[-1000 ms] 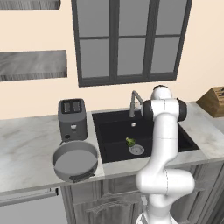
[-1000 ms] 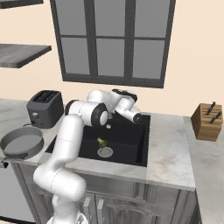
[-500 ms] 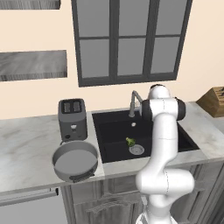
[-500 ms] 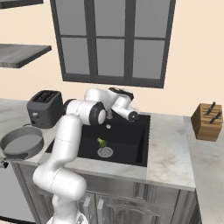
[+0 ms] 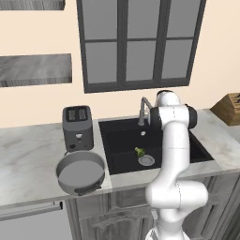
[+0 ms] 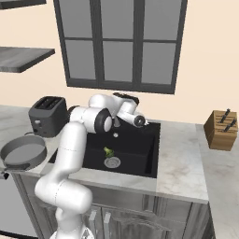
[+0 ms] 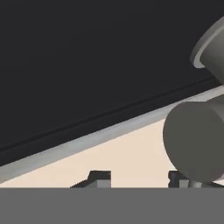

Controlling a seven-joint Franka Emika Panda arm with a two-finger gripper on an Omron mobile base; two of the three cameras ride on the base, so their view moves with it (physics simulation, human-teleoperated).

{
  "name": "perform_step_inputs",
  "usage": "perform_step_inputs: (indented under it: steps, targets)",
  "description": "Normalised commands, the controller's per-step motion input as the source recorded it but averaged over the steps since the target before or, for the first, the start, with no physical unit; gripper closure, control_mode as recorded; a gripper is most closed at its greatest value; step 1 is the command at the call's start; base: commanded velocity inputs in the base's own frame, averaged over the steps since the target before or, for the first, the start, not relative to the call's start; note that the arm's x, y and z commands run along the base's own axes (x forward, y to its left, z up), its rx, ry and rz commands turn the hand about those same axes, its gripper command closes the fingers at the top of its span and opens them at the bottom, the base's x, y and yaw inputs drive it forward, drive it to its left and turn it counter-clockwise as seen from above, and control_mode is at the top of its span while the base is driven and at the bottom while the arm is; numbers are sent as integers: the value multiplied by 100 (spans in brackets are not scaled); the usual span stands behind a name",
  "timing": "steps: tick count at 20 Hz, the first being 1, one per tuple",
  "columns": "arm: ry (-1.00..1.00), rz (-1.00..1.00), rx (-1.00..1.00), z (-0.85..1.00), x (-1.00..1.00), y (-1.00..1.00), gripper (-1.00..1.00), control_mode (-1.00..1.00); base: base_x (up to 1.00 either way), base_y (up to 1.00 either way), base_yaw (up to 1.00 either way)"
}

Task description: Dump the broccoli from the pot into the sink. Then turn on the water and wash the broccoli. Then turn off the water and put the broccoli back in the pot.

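While the arm reaches toward the back of the sink (image 5: 194, 143), we find the broccoli (image 5: 139, 151) lying on the black basin floor at the centre of the left base view, just beside the round silver drain (image 5: 146, 160) and clear of the arm. From the right base view the same floret (image 6: 108, 151) sits at mid-frame, slightly left, again close above the drain (image 6: 112, 162). At the lower left of the left base view the pot (image 5: 80, 172) stands on the marble counter (image 5: 28, 159), in front of the toaster (image 5: 77, 127); it appears at the left edge of the right base view (image 6: 22, 153). Our gripper (image 7: 139, 179) shows as two dark tips at the bottom of the hand view, set apart, with a grey faucet part (image 7: 194, 140) right above the right-hand tip; we cannot tell whether the jaws are gripping it or merely near it. Behind the basin the faucet (image 5: 143, 108) rises at the upper middle of the left base view, next to the hand. At the right edge of the right base view a knife block (image 6: 221, 130) stands on the counter.
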Motion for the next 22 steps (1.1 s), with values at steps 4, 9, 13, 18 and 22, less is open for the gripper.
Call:
perform_step_inputs:
  steps: [4,9,13,18,22]
  targets:
    - [14,-16,11,0,0,-100,100,-100,0,0,0]
    - [13,-15,11,0,0,-100,100,-100,0,0,0]
    - [7,-11,11,0,0,-83,100,-100,0,0,0]
    - [0,-1,11,0,0,-21,100,-100,0,0,0]
    - [0,4,13,0,0,-10,100,-100,0,0,0]
